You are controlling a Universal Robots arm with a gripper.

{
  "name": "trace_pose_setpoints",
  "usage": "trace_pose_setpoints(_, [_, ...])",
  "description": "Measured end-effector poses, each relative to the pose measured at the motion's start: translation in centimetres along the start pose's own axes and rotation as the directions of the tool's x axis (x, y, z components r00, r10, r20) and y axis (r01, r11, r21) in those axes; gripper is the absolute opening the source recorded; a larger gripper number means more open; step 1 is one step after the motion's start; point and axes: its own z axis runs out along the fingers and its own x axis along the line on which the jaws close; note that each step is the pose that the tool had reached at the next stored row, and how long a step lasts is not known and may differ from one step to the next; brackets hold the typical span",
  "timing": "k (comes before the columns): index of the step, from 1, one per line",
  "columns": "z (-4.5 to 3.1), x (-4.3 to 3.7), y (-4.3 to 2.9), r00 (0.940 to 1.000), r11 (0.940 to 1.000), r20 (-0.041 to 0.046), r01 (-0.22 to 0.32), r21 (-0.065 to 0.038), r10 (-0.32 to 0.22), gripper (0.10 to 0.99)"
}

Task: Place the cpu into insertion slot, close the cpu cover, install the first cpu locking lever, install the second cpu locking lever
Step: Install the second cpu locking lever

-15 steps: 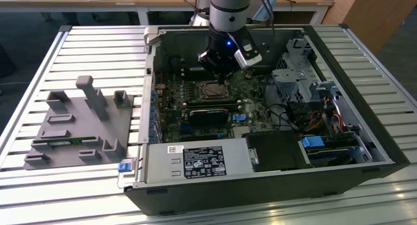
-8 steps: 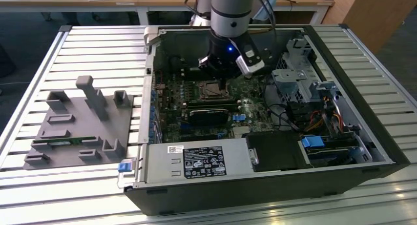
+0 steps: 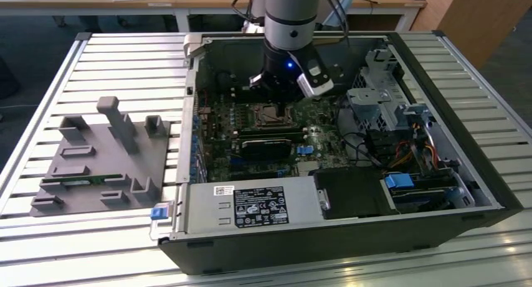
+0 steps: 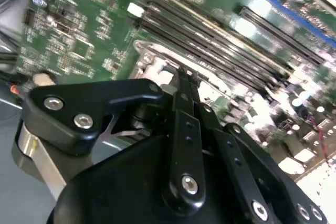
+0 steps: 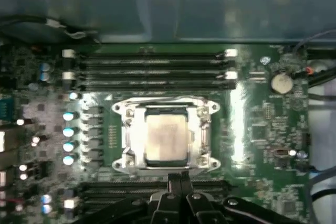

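In the first wrist view the cpu (image 5: 165, 136), a pale square chip, lies flat in the insertion slot (image 5: 211, 109) on the green motherboard. The silver cpu cover (image 5: 131, 132) lies down around it, and the chip shows through its window. My gripper (image 5: 178, 181) hovers just off one edge of the socket, black fingers pressed together, shut and holding nothing. In the second wrist view the fingertips (image 4: 185, 80) point at the socket's shiny rim (image 4: 157, 59). In the exterior view the arm (image 3: 288, 25) stands over the socket (image 3: 268, 116) inside the open case. Whether the locking levers are latched I cannot tell.
Long black memory slots (image 5: 157, 69) run beside the socket. The case (image 3: 465, 175) holds a power-supply box (image 3: 249, 206), a drive cage (image 3: 374, 100) and cables (image 3: 399, 156). A grey fixture (image 3: 99, 162) sits on the slatted table at the exterior view's left.
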Motion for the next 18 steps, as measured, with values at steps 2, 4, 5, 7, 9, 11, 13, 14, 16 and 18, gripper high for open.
trace_pose_setpoints(2, [-0.01,0.67,-0.13,1.0000,1.0000,0.0005,0.000,0.000,0.000,0.106])
trace_pose_setpoints(4, [-0.02,1.00,-0.26,1.0000,1.0000,0.0008,0.000,0.000,0.000,0.106])
trace_pose_setpoints(5, [-0.02,1.07,-0.32,1.0000,1.0000,0.0008,0.000,0.000,0.000,0.106])
trace_pose_setpoints(7, [-0.03,1.22,-0.44,1.0000,1.0000,0.0008,0.000,0.000,0.000,0.106])
trace_pose_setpoints(9, [-0.03,1.35,-0.58,1.0000,1.0000,0.0007,0.000,0.000,0.000,0.106])
trace_pose_setpoints(11, [-0.04,1.65,-0.76,1.0000,1.0000,0.0008,0.000,0.000,0.000,0.106])
trace_pose_setpoints(13, [-0.07,2.21,-0.97,1.0000,1.0000,0.0008,0.000,0.000,0.000,0.106])
trace_pose_setpoints(14, [-0.07,2.55,-1.05,1.0000,1.0000,0.0009,0.000,0.000,0.000,0.106])
trace_pose_setpoints(16, [-0.07,3.16,-1.16,1.0000,1.0000,0.0010,0.000,0.000,0.000,0.106])
trace_pose_setpoints(18, [0.14,3.37,-1.17,1.0000,1.0000,0.0012,0.000,-0.001,0.000,0.106])
